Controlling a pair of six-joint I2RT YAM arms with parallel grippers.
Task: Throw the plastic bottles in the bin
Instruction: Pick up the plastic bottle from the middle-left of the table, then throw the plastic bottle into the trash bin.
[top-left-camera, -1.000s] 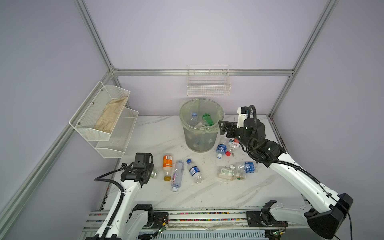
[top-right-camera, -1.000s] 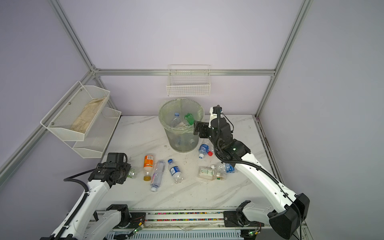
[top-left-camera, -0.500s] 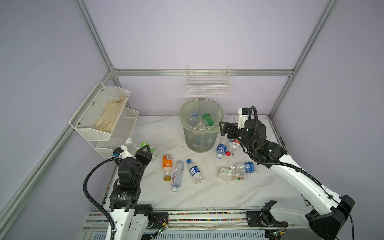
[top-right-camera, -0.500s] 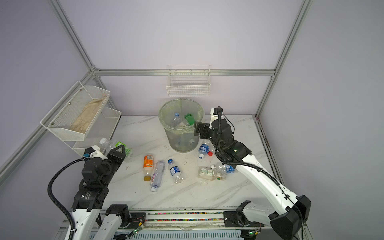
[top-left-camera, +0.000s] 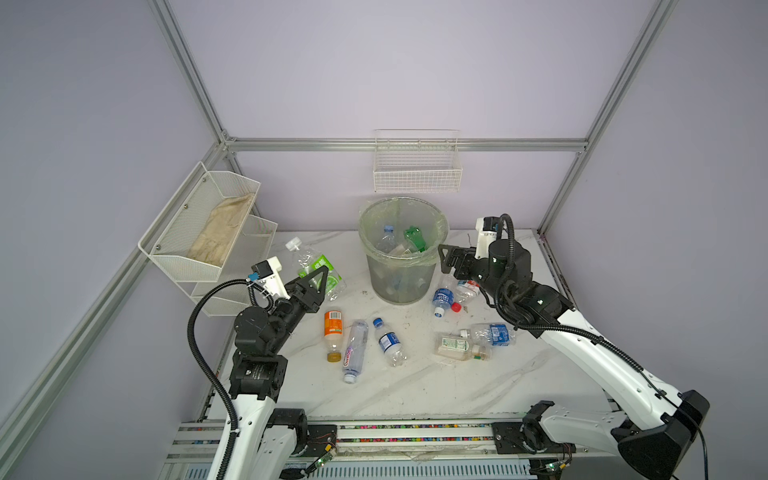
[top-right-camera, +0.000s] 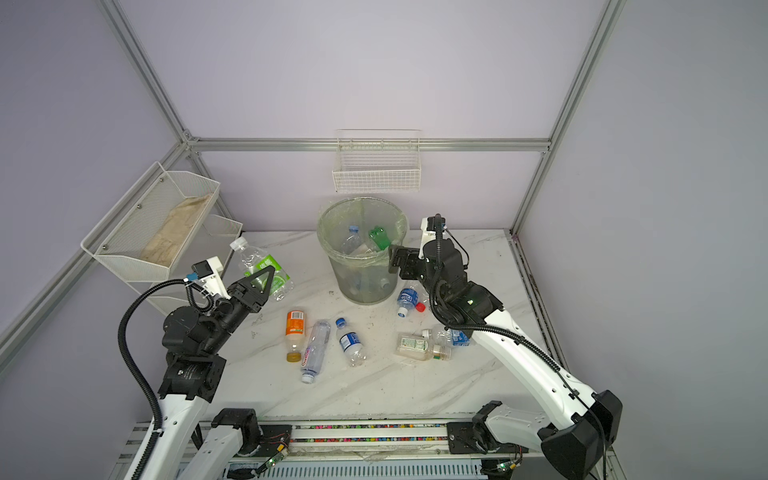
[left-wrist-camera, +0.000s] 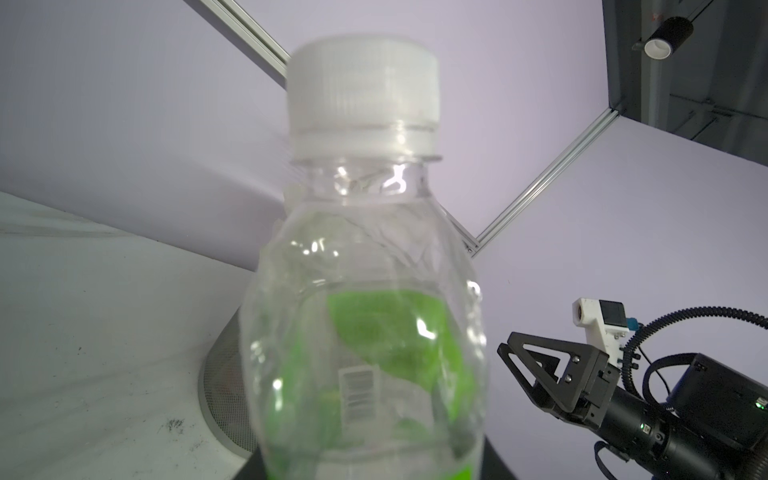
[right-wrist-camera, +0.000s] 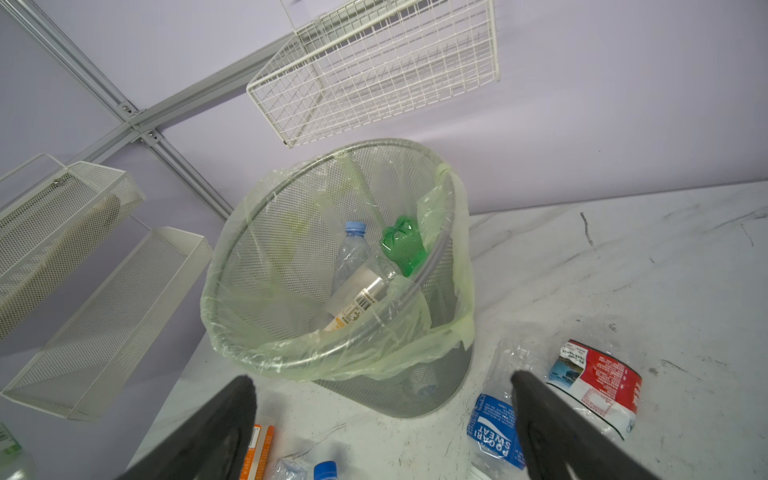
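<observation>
My left gripper (top-left-camera: 318, 280) is shut on a clear bottle with a green label and white cap (top-left-camera: 311, 262), held in the air left of the bin (top-left-camera: 399, 286). In the left wrist view this bottle (left-wrist-camera: 365, 332) fills the middle and hides the jaws. My right gripper (top-left-camera: 451, 259) stands open beside the bin's right rim, empty, its fingers wide apart in the right wrist view (right-wrist-camera: 380, 382). The bin (right-wrist-camera: 415, 390) holds a green bottle (right-wrist-camera: 403, 245) and a blue-capped one (right-wrist-camera: 351, 253). Several bottles lie on the table, among them an orange-labelled one (top-left-camera: 333, 332) and a blue-labelled one (top-left-camera: 442, 297).
A white wire basket (top-left-camera: 417, 174) hangs on the back wall above the bin. A white mesh two-tier shelf (top-left-camera: 208, 232) with a cloth in it juts out at the left, close to my left arm. More bottles (top-left-camera: 459, 347) lie under my right arm.
My left gripper has risen from the table's left edge with the green-labelled bottle and swung right toward the bin. The right arm has barely moved.
</observation>
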